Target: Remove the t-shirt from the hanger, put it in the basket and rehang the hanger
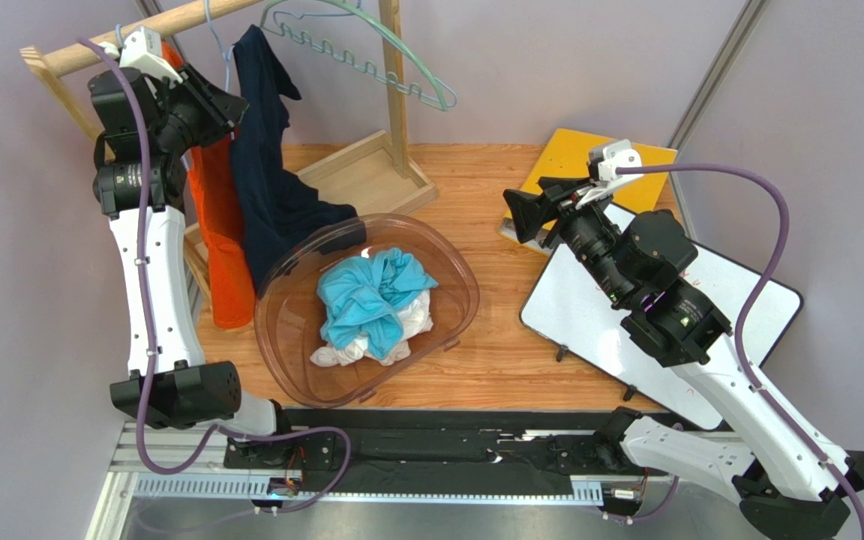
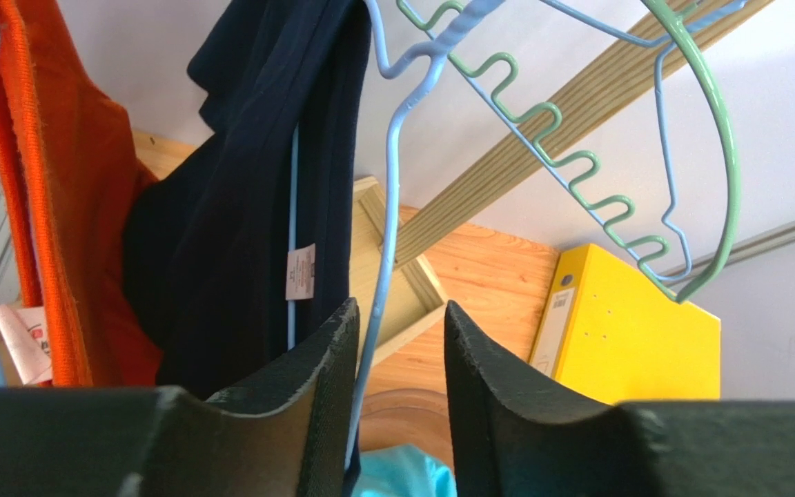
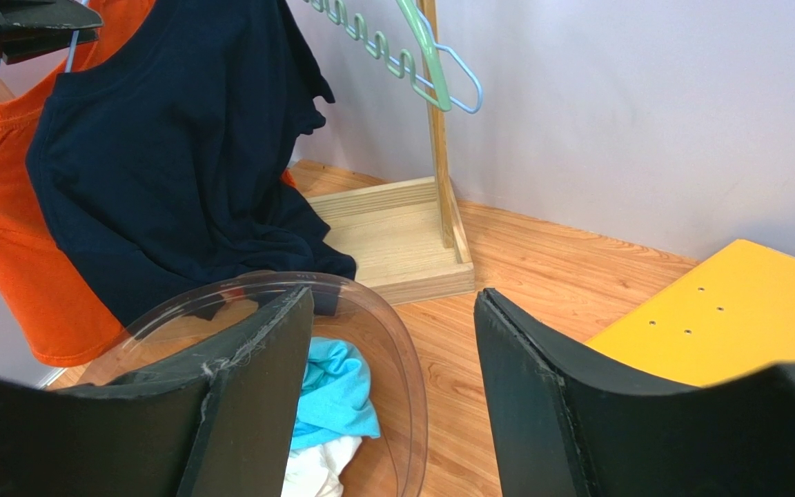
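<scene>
Fabric of the limp navy-blue t-shirt (image 1: 273, 203) looks soft, light; left gripper (image 2: 400, 311), jaws parted, gripping nothing, should pinch the blue hanger's wire.

left claw (image 2: 400, 319) raised high, jaws parted | right claw (image 3: 392, 302) extended forward, jaws parted

Pale lilac-grey walls (image 1: 561, 68) close the scene in on 3 sides, evenly lit, with soft shadows. The desk (image 1: 482, 186) has a warm wood-grain top. A grey metal strut (image 1: 719, 68) slants up the right wall. A light wooden rack (image 1: 401, 129) stands at the back left. A slotted aluminium rail (image 1: 177, 486) runs along the desk's near edge.
</scene>
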Action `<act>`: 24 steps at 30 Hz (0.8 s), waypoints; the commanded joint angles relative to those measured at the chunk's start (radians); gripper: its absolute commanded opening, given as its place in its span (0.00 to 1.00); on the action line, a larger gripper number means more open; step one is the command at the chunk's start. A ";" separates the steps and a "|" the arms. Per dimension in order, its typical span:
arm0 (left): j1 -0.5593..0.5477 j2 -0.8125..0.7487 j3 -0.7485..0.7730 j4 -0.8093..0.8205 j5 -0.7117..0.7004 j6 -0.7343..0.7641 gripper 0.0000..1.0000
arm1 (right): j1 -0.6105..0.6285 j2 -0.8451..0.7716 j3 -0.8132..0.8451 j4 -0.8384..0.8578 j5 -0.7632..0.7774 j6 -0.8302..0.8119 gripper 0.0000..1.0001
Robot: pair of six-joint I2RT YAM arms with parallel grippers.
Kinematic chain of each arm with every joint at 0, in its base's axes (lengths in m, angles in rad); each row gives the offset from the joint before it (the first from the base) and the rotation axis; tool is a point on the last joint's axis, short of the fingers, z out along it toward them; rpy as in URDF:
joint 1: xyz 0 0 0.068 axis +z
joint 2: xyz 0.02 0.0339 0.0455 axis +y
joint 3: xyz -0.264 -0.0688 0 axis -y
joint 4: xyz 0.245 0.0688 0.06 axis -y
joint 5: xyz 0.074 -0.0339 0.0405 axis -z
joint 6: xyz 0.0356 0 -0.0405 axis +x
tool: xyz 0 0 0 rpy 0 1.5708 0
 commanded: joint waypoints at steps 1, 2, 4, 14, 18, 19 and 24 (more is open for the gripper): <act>0.008 -0.001 -0.020 0.083 0.037 -0.009 0.37 | 0.003 0.001 0.007 0.039 -0.002 -0.006 0.64; 0.008 0.005 -0.016 0.082 0.041 -0.007 0.35 | 0.004 0.000 0.008 0.039 -0.004 -0.006 0.64; 0.008 0.022 -0.010 0.083 0.050 -0.009 0.24 | 0.006 0.001 0.008 0.039 -0.001 -0.006 0.63; 0.008 -0.004 0.041 0.134 0.083 -0.075 0.00 | 0.004 0.007 0.010 0.039 -0.002 -0.007 0.64; 0.009 -0.030 0.111 0.117 0.095 -0.081 0.00 | 0.004 0.014 0.011 0.036 -0.008 -0.006 0.64; 0.008 -0.039 0.116 0.117 0.098 -0.086 0.00 | 0.006 0.015 0.011 0.038 -0.008 -0.004 0.64; 0.008 -0.116 0.104 0.128 0.112 -0.093 0.00 | 0.004 0.020 0.013 0.036 -0.014 -0.003 0.64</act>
